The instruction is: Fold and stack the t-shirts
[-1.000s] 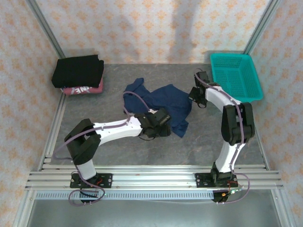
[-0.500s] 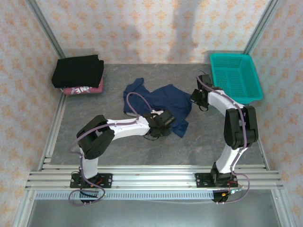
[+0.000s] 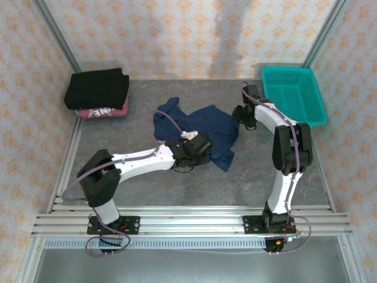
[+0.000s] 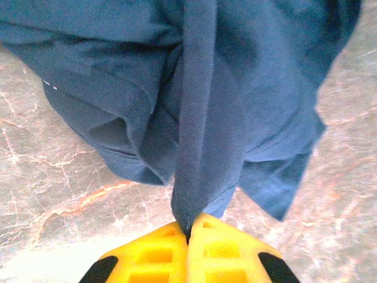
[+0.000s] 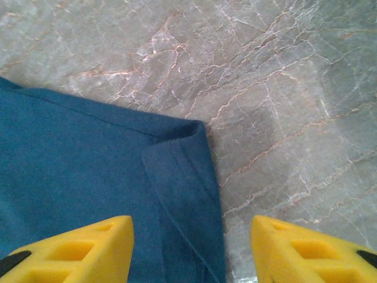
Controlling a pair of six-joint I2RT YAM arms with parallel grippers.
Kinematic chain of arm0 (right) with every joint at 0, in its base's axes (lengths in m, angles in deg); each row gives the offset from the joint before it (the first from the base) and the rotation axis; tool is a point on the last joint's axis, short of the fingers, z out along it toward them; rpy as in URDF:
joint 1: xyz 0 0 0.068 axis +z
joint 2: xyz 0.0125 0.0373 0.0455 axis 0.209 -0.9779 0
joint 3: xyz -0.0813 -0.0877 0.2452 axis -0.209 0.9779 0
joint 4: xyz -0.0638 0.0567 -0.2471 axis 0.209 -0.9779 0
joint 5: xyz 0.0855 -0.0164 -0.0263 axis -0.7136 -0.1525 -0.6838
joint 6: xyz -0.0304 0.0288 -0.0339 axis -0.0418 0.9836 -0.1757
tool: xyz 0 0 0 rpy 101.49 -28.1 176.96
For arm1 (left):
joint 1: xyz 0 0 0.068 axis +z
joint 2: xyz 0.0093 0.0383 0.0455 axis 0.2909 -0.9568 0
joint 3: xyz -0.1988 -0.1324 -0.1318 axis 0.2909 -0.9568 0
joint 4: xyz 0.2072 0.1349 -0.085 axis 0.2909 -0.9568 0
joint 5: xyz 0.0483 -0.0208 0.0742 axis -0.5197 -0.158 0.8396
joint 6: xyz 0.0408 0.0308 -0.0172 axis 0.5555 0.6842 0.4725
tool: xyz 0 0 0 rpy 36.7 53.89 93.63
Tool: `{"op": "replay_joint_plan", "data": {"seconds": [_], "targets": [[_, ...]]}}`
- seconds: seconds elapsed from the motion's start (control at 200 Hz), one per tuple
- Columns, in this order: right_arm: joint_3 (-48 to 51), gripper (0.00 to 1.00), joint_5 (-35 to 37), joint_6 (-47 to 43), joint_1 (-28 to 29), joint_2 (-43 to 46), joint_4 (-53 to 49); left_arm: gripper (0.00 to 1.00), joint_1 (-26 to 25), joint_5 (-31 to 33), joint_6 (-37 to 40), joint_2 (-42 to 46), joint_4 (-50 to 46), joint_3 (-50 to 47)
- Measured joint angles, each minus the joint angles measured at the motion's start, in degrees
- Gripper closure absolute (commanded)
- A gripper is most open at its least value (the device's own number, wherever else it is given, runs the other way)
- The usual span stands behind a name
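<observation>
- Your left hand (image 4: 189, 229) is pinching a fold of the navy t-shirt (image 4: 235, 88), with its yellow fingers (image 4: 227, 250) closed tight on the cloth
- The navy t-shirt is lying crumpled in the middle of the tabletop (image 3: 177, 183), and a ridge of cloth is running up to that hand
- Your right hand (image 5: 191, 242) is hovering wide open over the shirt's right corner, gripping nothing
- The black t-shirt (image 3: 97, 88) is sitting folded on the pink t-shirt (image 3: 103, 111) in the far left corner
- The teal basket (image 3: 288, 69) is standing at the far right
</observation>
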Motion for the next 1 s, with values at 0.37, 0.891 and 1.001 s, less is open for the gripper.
{"op": "replay_joint_plan", "data": {"seconds": [0.37, 0.891, 1.001], "targets": [[-6.62, 0.58, 1.25, -1.64, 1.57, -8.87, -2.14, 1.00, 0.00, 0.22, 0.46, 9.62, -2.21, -2.62], [-0.92, 1.00, 10.25, 1.97, 0.31, 1.46, 0.55, 1.00, 6.29, 6.34, 3.28, 32.68, -15.17, -4.61], [-0.15, 1.00, 10.27, 2.95, -0.59, 11.93, 2.49, 1.00, 10.25, 8.15, 5.99, 37.70, -19.10, -0.39]]}}
